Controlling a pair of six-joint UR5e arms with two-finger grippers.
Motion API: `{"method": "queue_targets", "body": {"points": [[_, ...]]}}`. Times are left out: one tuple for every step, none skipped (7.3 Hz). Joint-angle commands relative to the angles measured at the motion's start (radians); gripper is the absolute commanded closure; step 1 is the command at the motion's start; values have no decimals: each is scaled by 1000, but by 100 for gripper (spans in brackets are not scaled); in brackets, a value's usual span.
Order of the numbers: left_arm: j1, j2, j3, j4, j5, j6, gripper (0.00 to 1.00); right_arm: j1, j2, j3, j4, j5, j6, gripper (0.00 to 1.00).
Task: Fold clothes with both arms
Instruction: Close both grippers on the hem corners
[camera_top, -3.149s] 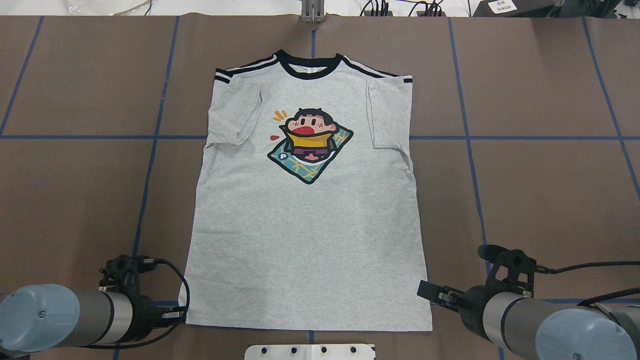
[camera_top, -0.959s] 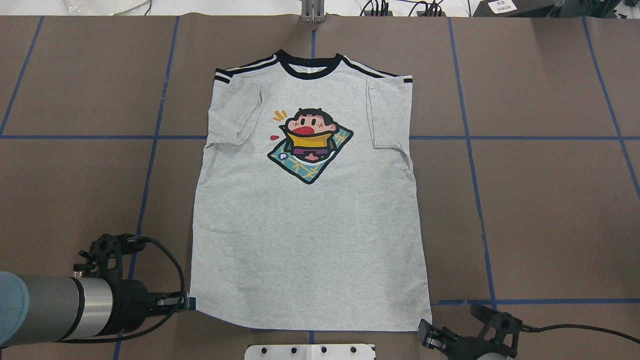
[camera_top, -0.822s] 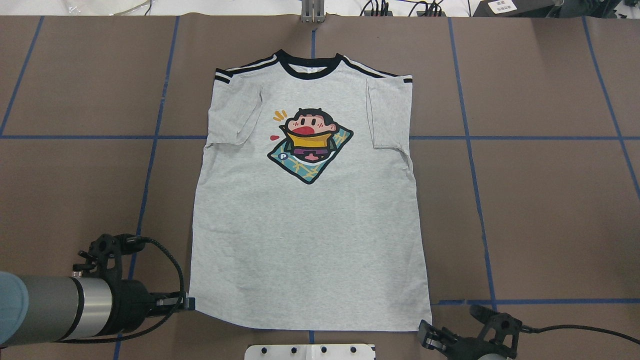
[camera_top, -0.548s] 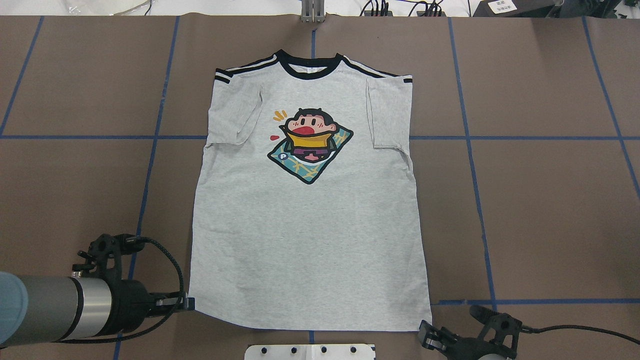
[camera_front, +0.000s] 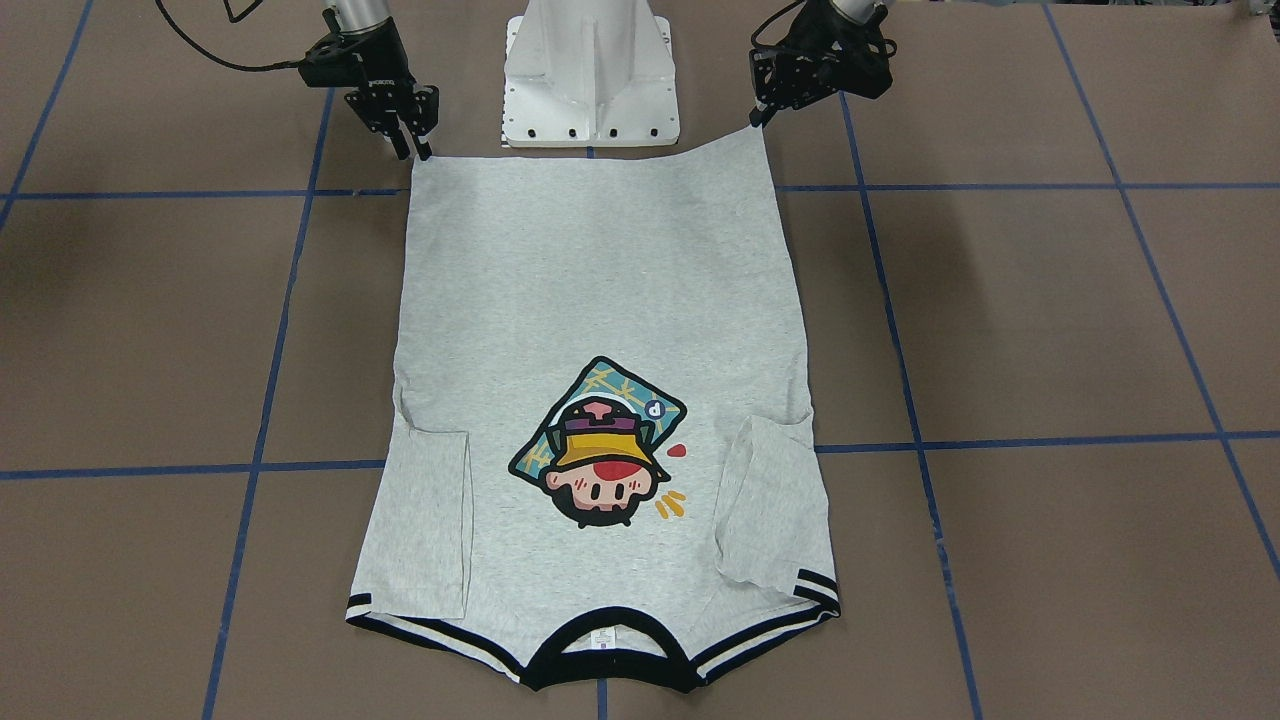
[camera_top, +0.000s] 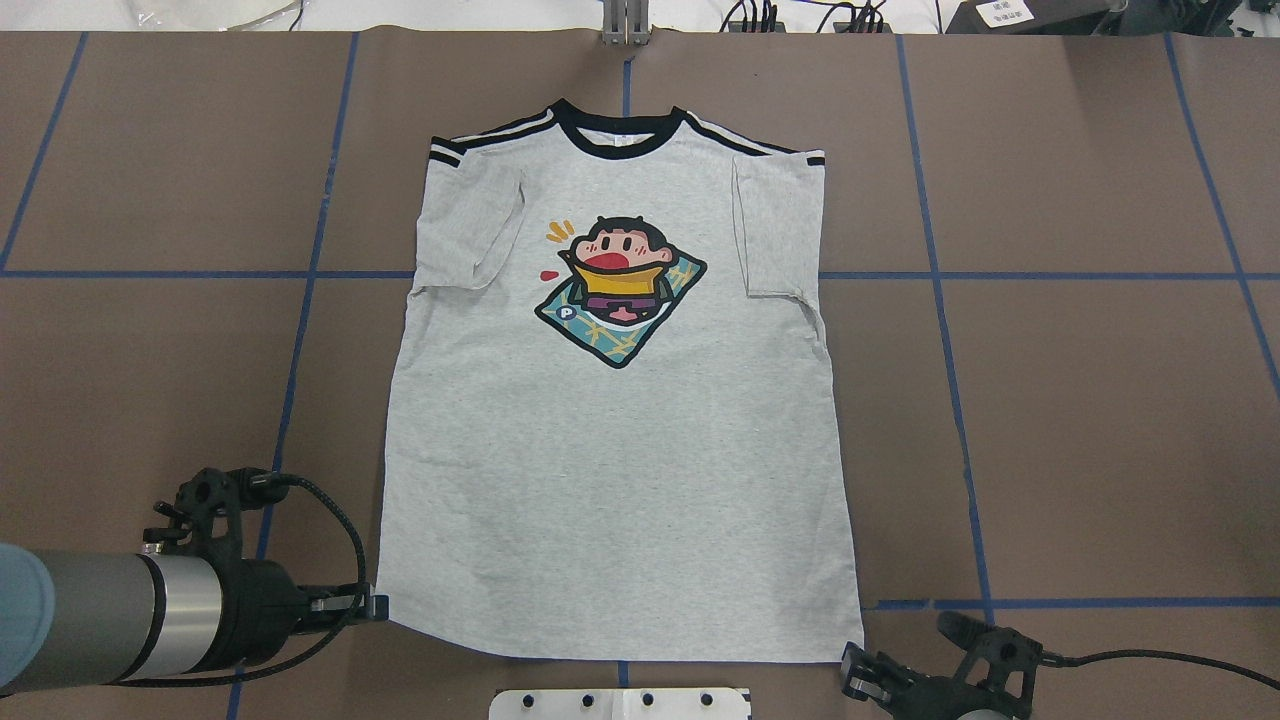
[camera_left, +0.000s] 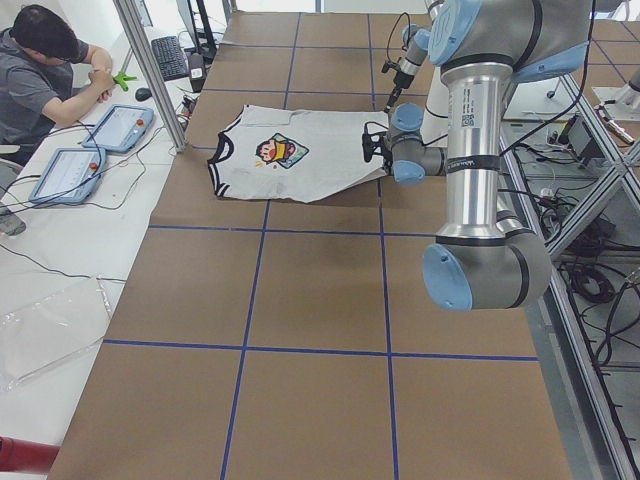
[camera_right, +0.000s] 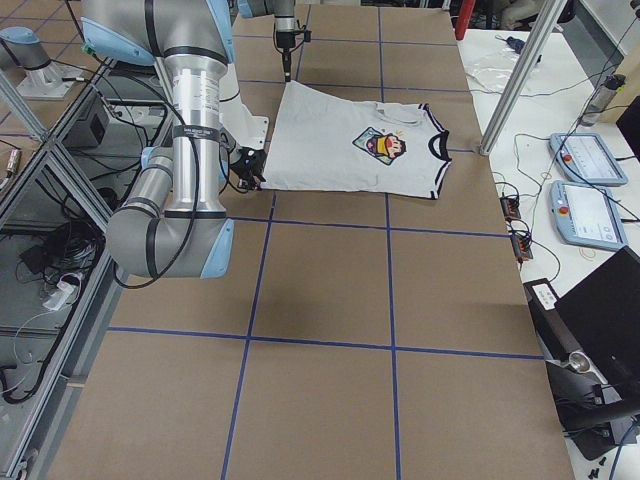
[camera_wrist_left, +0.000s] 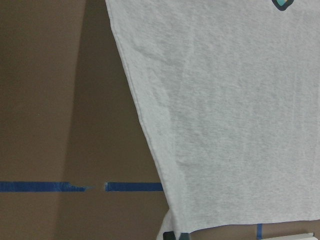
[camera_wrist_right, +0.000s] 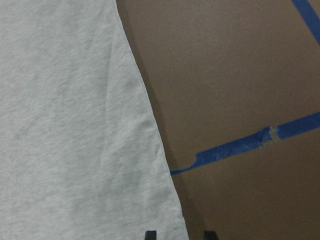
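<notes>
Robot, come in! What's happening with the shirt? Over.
Left tool shut on T-shirt hem corner. Right tool open at other corner. T-shirt flat except the raised left hem corner, sleeves folded in. Nothing blocking.

On the middle of the table (camera_top: 1100, 420): T-shirt (camera_top: 610, 480). Lies flat except for the raised left hem corner, points the collar (camera_top: 620, 135) to the far edge and the hem (camera_top: 620, 648) to the near edge. Carries both sleeves (camera_top: 775, 230) folded inward, on top of the chest. Just before the hem, at the middle of the near edge: pedestal base (camera_top: 620, 703). At the left corner of the hem, touching it: left gripper (camera_top: 372, 606). At the right corner of the hem: right gripper (camera_front: 418, 148).
</notes>
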Motion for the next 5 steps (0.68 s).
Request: {"method": "queue_targets", "body": {"points": [[0, -1, 1, 0, -2, 0, 100, 0, 75, -2, -100, 0, -1, 60], [0, -2, 1, 0, -2, 0, 100, 0, 83, -2, -118, 0, -1, 60], [0, -2, 3, 0, -2, 0, 100, 8, 71, 2, -117, 0, -2, 60], [0, -2, 3, 0, -3, 0, 100, 8, 65, 1, -119, 0, -5, 60], [0, -3, 3, 0, -3, 0, 100, 6, 62, -1, -120, 2, -7, 60]]}}
